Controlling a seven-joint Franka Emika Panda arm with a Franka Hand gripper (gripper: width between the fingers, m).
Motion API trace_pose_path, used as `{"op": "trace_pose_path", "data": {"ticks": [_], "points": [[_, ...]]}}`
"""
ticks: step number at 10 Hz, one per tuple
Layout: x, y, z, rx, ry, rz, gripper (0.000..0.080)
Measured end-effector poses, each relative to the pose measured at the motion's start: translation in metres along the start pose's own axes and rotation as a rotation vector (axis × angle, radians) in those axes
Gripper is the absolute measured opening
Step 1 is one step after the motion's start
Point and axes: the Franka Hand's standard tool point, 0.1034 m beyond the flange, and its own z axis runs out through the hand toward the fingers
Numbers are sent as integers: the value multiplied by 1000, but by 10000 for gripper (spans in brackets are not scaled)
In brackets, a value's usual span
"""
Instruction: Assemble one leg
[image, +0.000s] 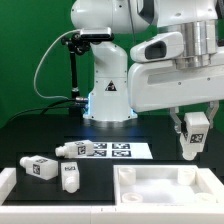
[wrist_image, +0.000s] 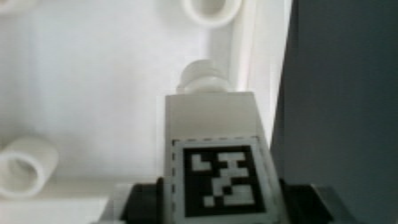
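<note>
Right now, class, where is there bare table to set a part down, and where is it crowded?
Bare table lies between the loose legs and the tabletop piece, and between the marker board and the leg in the claw. Crowded: around the loose legs.

The leg fills the middle of the frame, a chunky white post running away from the camera, with a black-and-white tag marker on the face turned toward the lens. Its far end narrows to a rounded tip. The gripper clamps the near end, where grey fingers press against both sides of the post at the frame's edge. Beyond the leg lies the white tabletop piece — blurred, with a round raised socket past the tip and a second socket off to one side. A dark strip of counter borders the tabletop piece along one frame edge.
</note>
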Motion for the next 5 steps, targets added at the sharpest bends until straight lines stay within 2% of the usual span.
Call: {"op": "trace_pose_path", "data": {"ticks": [1,3,4,5], "points": [[2,1,1,-3,40,-2,285],[36,1,-4,-11,239,-35,285],[44,1,-5,-15,332,-38,285],[37,1,0,-13,295,-35,285]]}}
